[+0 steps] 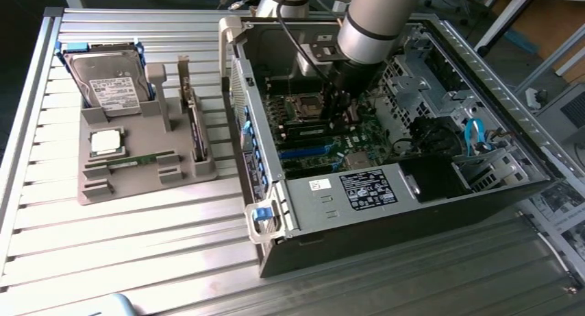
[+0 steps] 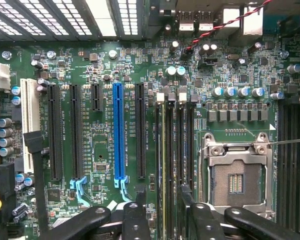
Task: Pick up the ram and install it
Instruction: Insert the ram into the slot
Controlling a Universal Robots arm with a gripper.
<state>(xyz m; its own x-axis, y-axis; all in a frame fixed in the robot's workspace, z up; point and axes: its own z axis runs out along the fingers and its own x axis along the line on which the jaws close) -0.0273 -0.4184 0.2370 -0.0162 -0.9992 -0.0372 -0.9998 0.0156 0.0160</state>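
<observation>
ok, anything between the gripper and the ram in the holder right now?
Yes. The gripper hangs inside the PC case, over the motherboard; the ram lies in the gray holder outside it, at the exterior view's left. The case's upright side wall stands between them.
</observation>
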